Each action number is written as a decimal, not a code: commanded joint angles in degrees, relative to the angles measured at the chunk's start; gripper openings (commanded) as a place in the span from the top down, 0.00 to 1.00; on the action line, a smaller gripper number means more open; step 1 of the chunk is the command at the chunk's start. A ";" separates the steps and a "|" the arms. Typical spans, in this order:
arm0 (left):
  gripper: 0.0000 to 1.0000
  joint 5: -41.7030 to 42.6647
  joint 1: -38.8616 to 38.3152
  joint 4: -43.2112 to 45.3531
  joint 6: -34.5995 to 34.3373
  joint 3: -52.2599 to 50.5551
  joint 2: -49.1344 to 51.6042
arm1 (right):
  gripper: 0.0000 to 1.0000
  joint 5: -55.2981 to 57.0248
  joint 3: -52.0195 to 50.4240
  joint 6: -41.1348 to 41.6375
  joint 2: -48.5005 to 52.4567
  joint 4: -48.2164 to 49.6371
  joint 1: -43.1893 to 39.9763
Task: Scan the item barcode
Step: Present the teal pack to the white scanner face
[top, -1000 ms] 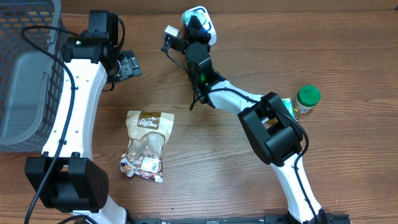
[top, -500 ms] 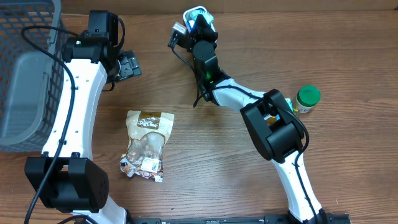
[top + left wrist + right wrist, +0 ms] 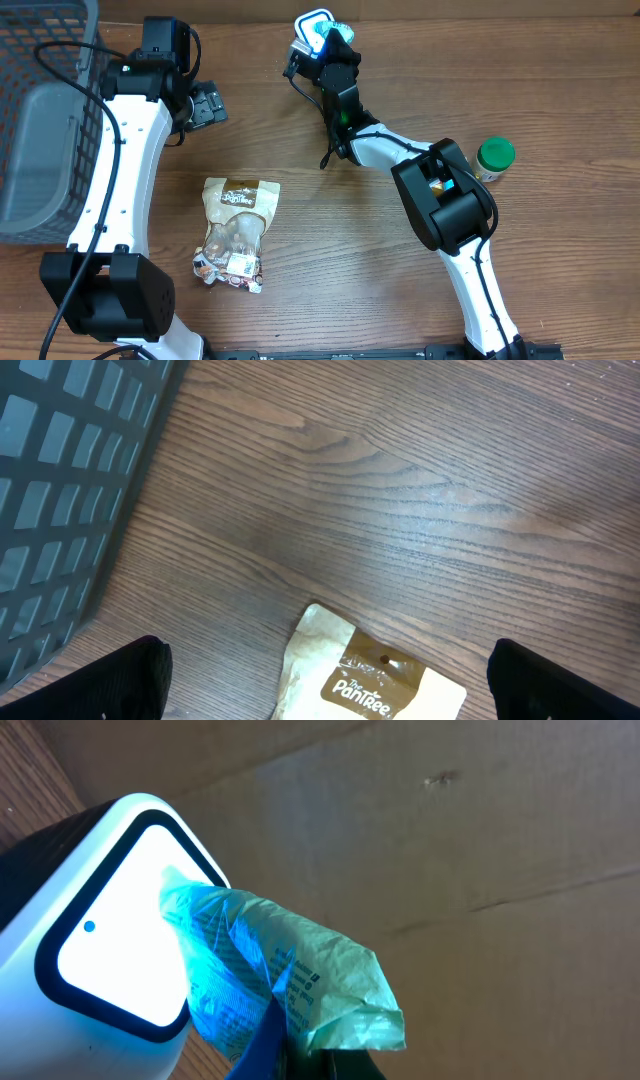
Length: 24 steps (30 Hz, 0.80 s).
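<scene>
- Right gripper (image 3: 325,48) has shifted slightly to the right, jaws clamped on the green packet (image 3: 280,975).
- Packet sits before the lit window of the scanner (image 3: 105,955), far edge, centre.
- Left gripper (image 3: 207,104) hangs wide open, empty.
- Advice: hold steady with the print facing the window; crumpled film may hide the code.

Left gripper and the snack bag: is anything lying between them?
No, just bare wooden table between left gripper and snack bag, clear in the overhead view.
</scene>
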 commanded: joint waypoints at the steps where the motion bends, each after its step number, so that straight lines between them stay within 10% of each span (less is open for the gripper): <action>1: 0.00 0.22 0.04 0.02 0.81 0.52 -0.76 | 0.96 -1.25 1.11 1.07 0.98 -0.68 0.50; 14: 0.00 0.22 0.04 0.02 0.81 0.52 -0.76 | 0.96 2.10 1.11 4.35 -4.24 6.86 1.81; 24: 0.01 0.20 0.04 0.02 0.81 0.52 -0.74 | 0.96 6.88 1.11 30.91 -19.02 -24.46 3.63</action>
